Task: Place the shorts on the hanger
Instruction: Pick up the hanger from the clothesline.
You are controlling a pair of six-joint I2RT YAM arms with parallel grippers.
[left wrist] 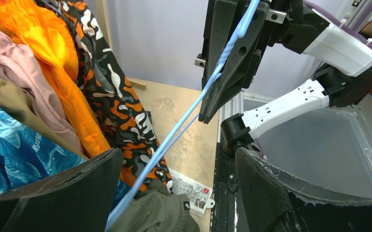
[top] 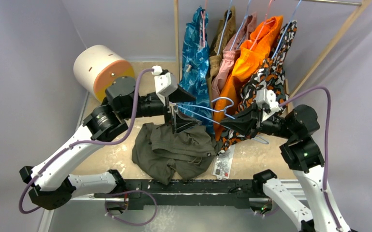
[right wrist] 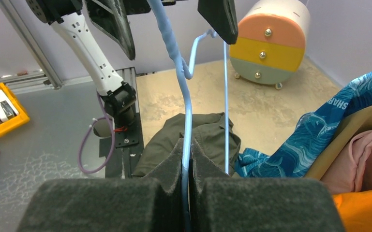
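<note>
The olive-green shorts lie crumpled on the table at the near middle; they also show in the left wrist view and the right wrist view. My right gripper is shut on the light-blue wire hanger and holds it in the air above the shorts, its wire pinched between the pads. My left gripper is open at the hanger's far end. The wire runs between its spread fingers without clear contact.
A rack at the back holds several garments on hangers, with blue patterned shorts nearest the left gripper and orange ones behind the right. A round drawer unit stands back left. A small packaged card lies right of the shorts.
</note>
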